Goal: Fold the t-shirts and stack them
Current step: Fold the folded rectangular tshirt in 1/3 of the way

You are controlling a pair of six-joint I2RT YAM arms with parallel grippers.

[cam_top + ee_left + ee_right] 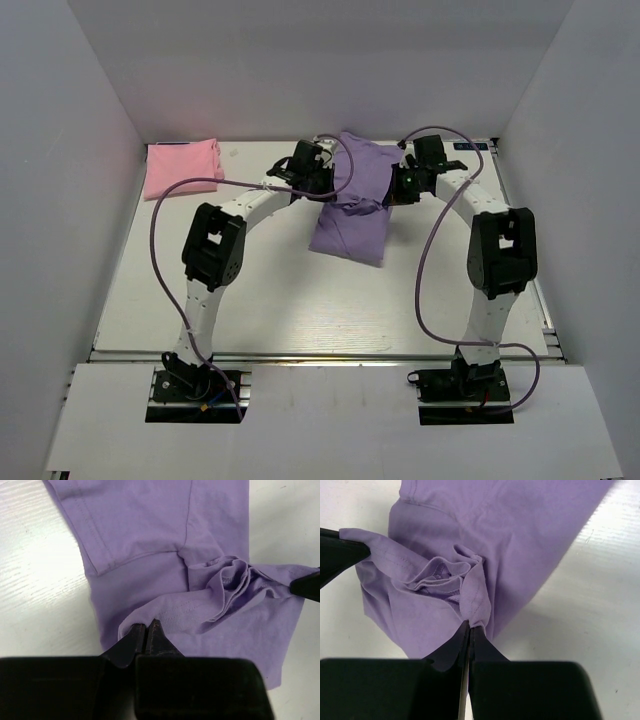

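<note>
The lavender-purple t-shirt lies partly folded in the middle of the table, bunched across its middle. My left gripper is shut on its left edge; the left wrist view shows the fingertips pinching a fold of purple cloth. My right gripper is shut on its right edge; the right wrist view shows its tips pinching a gathered fold of the shirt. The pink t-shirt lies folded at the far left corner, apart from both grippers. No neck label shows.
White walls enclose the table on the left, back and right. Purple cables loop from both arms over the table. The opposite gripper's fingertip shows at the edge of each wrist view.
</note>
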